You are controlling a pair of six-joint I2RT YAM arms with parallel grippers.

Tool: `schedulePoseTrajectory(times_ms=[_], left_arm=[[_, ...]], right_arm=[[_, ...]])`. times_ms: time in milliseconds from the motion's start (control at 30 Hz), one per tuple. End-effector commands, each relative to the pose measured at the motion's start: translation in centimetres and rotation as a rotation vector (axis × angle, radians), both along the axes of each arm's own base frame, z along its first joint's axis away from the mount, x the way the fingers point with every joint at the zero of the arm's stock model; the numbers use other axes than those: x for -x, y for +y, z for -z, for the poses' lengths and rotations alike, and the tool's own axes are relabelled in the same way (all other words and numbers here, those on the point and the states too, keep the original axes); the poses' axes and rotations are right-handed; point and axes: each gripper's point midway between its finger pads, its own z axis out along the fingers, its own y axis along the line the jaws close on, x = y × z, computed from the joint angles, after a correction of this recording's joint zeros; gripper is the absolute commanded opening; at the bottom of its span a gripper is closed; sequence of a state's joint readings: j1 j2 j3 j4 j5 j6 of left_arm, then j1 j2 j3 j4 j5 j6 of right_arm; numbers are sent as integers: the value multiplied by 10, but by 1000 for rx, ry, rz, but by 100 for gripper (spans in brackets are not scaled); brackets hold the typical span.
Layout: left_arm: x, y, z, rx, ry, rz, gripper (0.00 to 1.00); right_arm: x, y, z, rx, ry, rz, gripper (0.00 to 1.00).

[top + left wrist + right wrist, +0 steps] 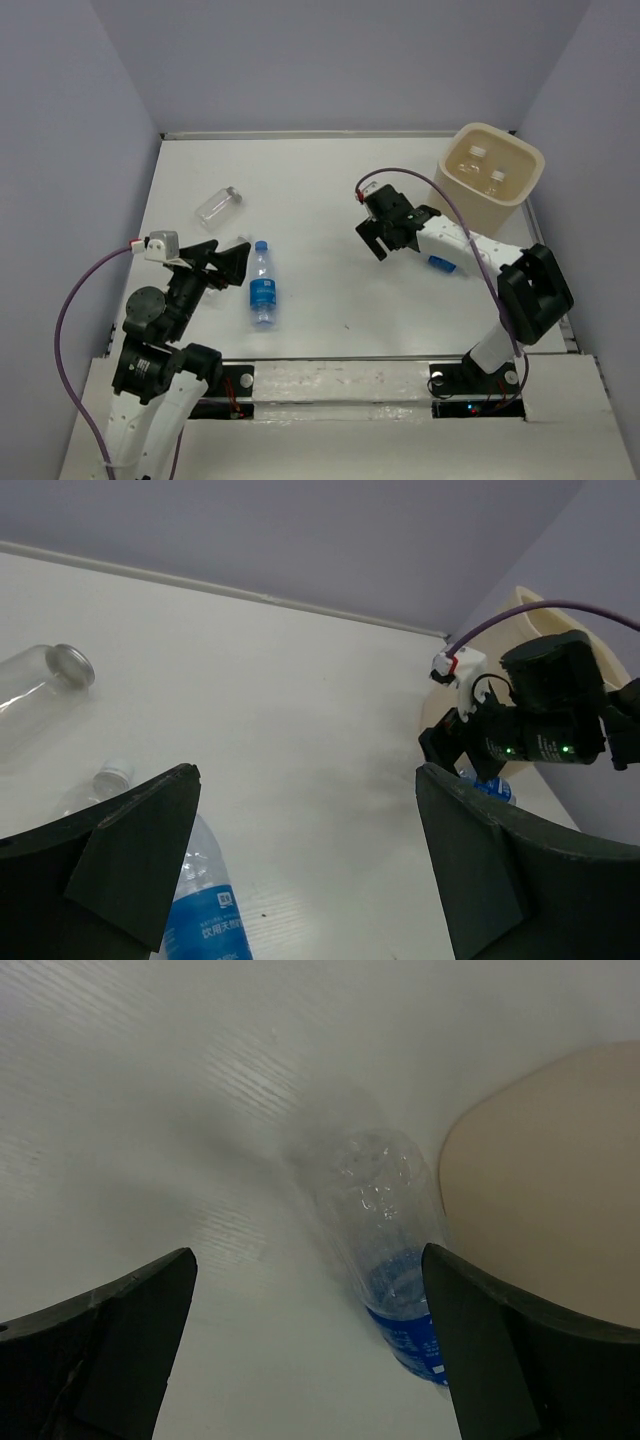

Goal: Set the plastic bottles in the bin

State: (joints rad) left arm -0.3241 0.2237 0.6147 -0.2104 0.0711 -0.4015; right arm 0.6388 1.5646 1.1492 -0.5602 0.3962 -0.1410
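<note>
The white table (320,190) has a faintly ribbed surface and is walled on three sides. At about 10 o'clock from its middle, a clear label-less bottle (218,206) lies on its side, its silvery cap pointing toward 1 o'clock. At 8 o'clock lies the blue-capped bottle (262,285), its blue label wrapped around the middle and its cap toward 12 o'clock. A small dark speck (347,326) marks the surface near 6 o'clock. The cream-beige bin (500,215) stands upright in the far right corner, at 2 o'clock. Just beside its base, at 3 o'clock, lies a dented blue-labelled bottle (385,1220). Whether it touches the bin cannot be told.
</note>
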Motion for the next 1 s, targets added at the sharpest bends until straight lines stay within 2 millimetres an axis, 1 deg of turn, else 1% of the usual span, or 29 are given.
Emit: schedulePoseTrajectory(times_ms=[0, 33, 100, 133, 167, 200, 233, 333, 400, 467, 533, 600, 633, 667, 700, 733, 767, 800, 833, 867, 900, 933, 967], left_arm=[[-4, -3, -6, -4, -23, 12, 99], [-4, -3, -6, -4, -23, 12, 99], [-4, -3, -7, -6, -24, 15, 99], [-4, -4, -6, -8, -25, 16, 99], [-4, -4, -6, -8, -25, 16, 99], [-4, -4, -7, -6, -25, 17, 99], [-4, -4, -6, -7, -26, 16, 99], [-3, -4, -7, -6, -29, 18, 99], [-4, -4, -7, -8, -28, 16, 99], [-4, -4, -6, -9, -27, 19, 99], [-4, -4, -6, -9, -27, 19, 99], [-4, -4, -6, -8, -25, 20, 99], [-4, -4, -6, -8, -25, 20, 99], [-4, -4, -6, -8, -25, 21, 99], [-4, -4, -6, -8, -25, 21, 99], [-4, -5, -6, -8, -26, 23, 99], [-4, -5, -7, -8, -26, 23, 99], [-4, -5, -6, -10, -25, 26, 99], [-4, -5, -6, -9, -27, 26, 99], [-4, -6, -6, -8, -25, 27, 99], [-4, -6, -6, -10, -25, 29, 99], [-4, -6, -6, -8, -26, 27, 99], [-4, -6, -6, -8, -25, 27, 99]], right_arm=[[-26, -17, 2, 130, -95, 94, 100], [-26, -17, 2, 132, -95, 91, 100], [-36, -26, 6, 161, -105, 134, 100], [-37, -27, 8, 171, -103, 138, 100], [-40, -33, 13, 189, -93, 156, 100], [-42, -39, 15, 200, -94, 177, 100], [-43, -39, 17, 208, -91, 179, 100], [-47, -52, 32, 211, -58, 205, 99], [-48, -52, 42, 205, -35, 204, 97], [-50, -58, 50, 201, -13, 220, 95], [-51, -56, 60, 203, 7, 214, 90], [-51, -52, 65, 187, 22, 199, 81], [-52, -50, 65, 182, 23, 195, 75], [-51, -47, 67, 167, 33, 186, 63], [-51, -45, 66, 154, 33, 181, 63], [-51, -41, 65, 126, 36, 175, 52], [-49, -31, 54, 97, 16, 155, 47], [-48, -23, 48, 73, 4, 140, 42], [-45, -6, 38, 40, -18, 111, 40], [-43, 5, 27, 9, -35, 89, 40], [-40, 24, -1, -54, -90, 61, 40], [-37, 30, -13, -80, -110, 43, 40], [-38, 40, -36, -136, -153, 40, 40]])
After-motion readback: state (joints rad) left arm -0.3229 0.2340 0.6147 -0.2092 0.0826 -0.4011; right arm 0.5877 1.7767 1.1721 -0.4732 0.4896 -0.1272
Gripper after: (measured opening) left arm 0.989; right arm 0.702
